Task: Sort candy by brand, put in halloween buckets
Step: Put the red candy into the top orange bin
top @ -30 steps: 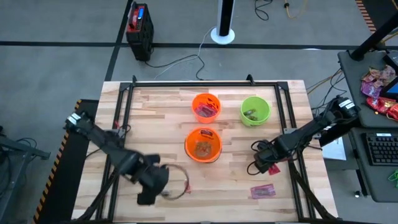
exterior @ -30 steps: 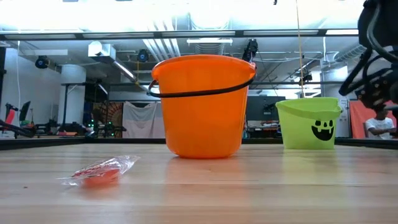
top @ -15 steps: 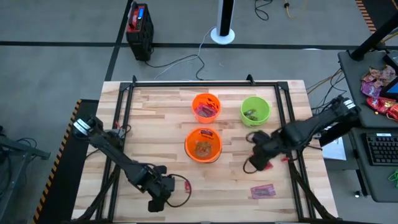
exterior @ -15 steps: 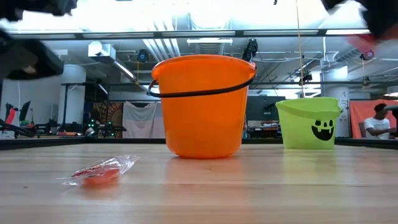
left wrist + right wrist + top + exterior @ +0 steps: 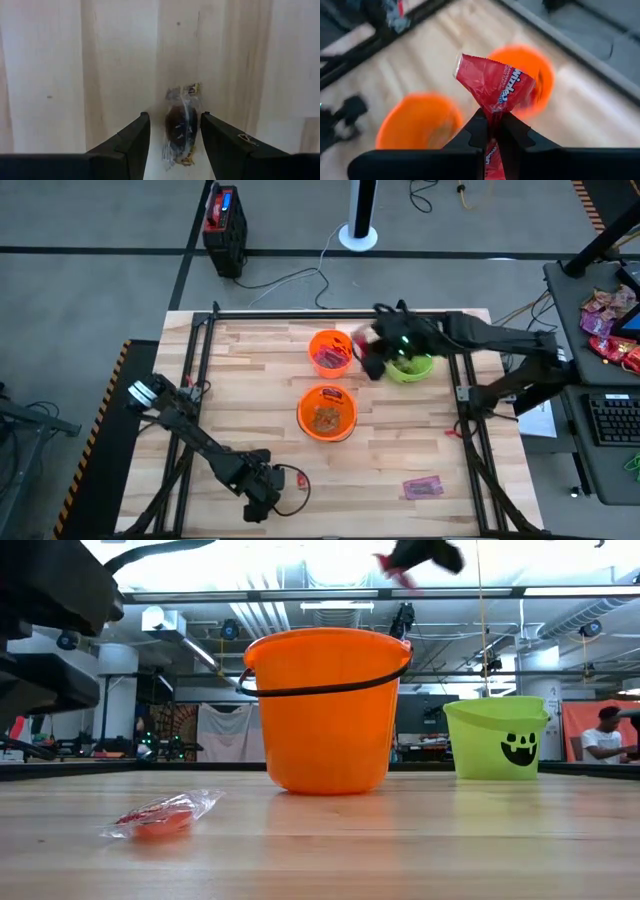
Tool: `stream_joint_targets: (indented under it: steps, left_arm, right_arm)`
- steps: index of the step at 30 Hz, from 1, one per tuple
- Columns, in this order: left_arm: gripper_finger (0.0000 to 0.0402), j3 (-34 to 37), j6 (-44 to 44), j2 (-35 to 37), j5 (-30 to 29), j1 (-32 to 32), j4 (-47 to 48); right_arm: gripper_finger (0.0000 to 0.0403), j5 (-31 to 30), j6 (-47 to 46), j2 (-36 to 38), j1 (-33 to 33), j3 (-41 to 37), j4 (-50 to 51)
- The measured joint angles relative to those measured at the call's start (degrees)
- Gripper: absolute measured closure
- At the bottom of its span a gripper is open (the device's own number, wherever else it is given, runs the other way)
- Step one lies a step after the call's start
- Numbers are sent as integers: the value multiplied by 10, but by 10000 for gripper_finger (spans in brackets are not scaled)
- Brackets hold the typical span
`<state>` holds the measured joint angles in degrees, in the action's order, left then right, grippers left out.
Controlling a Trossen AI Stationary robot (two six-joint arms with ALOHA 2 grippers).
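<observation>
Overhead, the right gripper (image 5: 368, 360) hangs between the far orange bucket (image 5: 331, 351) and the green bucket (image 5: 410, 357), while the left gripper (image 5: 262, 498) sits low at the near edge of the wooden surface (image 5: 250, 400). All three pails, counting the near orange bucket (image 5: 327, 412), already hold sweets, so the sorting looks well advanced. A pink packet (image 5: 423, 486) is left lying near the front right, and a small red piece (image 5: 301, 479) just beside the left gripper.

From table height, the near orange bucket (image 5: 325, 710) fills the middle and the green bucket (image 5: 497, 737), with its black grinning face, stands behind to the right. A clear-wrapped red candy (image 5: 160, 815) lies on the boards in front.

Past the left wrist, the fingers (image 5: 127, 142) stand open either side of a small dark wrapped sweet (image 5: 181, 124) on the wood, not yet closed on it.

Past the right wrist, the fingers (image 5: 476, 132) are pinched tight on a red packet (image 5: 494, 89), held above both orange pails. White lettering crosses the wrapper; it may read "Twizzlers", though only a few letters show clearly.
</observation>
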<state>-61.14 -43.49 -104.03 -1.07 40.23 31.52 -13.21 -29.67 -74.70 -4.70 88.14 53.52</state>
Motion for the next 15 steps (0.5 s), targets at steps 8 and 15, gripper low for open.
stream_joint_targets:
  steps: [8, 15]
  left_arm:
    - [248, 0, -20, -6, -13, -2, -7]
    - [291, 1, -31, -6, -20, -2, -7]
  right_arm:
    - [380, 56, 113, -100, -109, 0, -130]
    - [380, 58, 147, -187, -141, 3, -136]
